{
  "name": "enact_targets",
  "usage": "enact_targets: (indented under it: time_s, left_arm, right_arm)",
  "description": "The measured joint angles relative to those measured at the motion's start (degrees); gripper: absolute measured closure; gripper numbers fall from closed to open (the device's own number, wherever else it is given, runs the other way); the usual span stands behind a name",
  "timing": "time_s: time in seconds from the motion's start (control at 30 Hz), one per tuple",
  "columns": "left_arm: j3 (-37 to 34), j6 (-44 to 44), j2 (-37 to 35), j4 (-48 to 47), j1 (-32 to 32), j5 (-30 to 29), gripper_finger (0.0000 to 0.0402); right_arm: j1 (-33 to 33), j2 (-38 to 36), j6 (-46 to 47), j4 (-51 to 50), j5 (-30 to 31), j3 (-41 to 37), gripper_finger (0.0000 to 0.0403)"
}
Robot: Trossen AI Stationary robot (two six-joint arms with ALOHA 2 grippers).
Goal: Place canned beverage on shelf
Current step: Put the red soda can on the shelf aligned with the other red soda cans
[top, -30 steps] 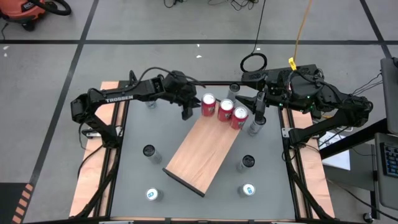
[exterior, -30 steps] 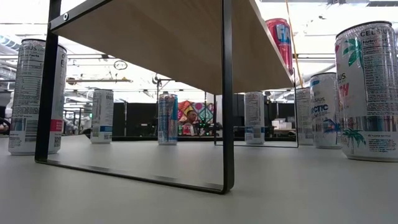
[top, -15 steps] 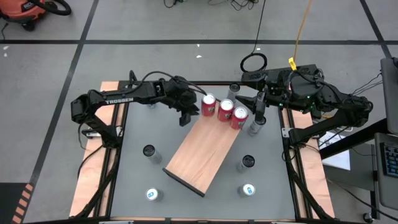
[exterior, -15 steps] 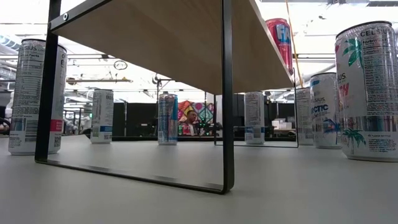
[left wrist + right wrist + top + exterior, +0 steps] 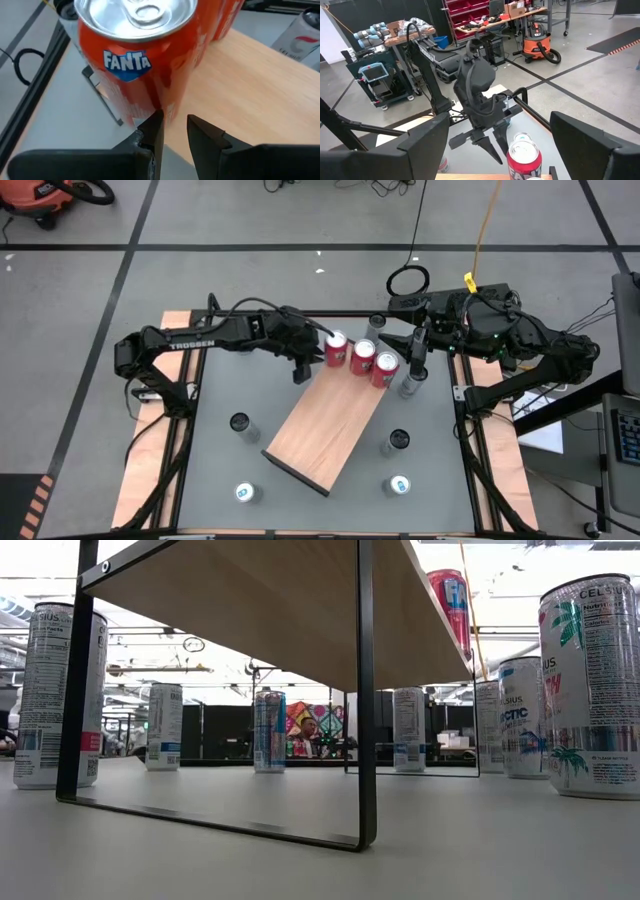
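So the Fanta can [image 5: 135,55] is smooth glossy orange-red metal with a silver top, standing upright at the far end of the shelf [image 5: 330,425], a flat light-brown wood board with thin black end strips. My left claw [image 5: 174,131] sits just beside it, clenched nearly closed on nothing. My right claw [image 5: 413,356] waits wide open by the other cans. Plenty of bare board toward the near edge; grey surface [image 5: 220,455] all round.
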Motion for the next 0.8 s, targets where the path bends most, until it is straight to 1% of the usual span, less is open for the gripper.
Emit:
enact_targets:
  time_s: [0.23, 0.6, 0.7, 0.8]
  left_arm:
    - [0.0, 0.0, 0.4, 2.2, 0.1, 0.0, 0.0313]
    - [0.0, 0.0, 1.8, 2.6, -0.3, 0.2, 0.0313]
    - [0.0, 0.0, 1.8, 2.1, -0.2, 0.2, 0.0313]
    - [0.0, -0.7, 1.7, 0.6, -0.2, 0.4, 0.0313]
  right_arm:
    - [0.0, 0.0, 0.0, 0.0, 0.0, 0.0, 0.0083]
    - [0.0, 0.0, 0.3, 0.0, 0.0, 0.0, 0.0083]
    - [0.0, 0.0, 1.7, -0.9, 0.0, 0.0, 0.0083]
    - [0.0, 0.0, 6.1, -5.3, -0.1, 0.1, 0.0083]
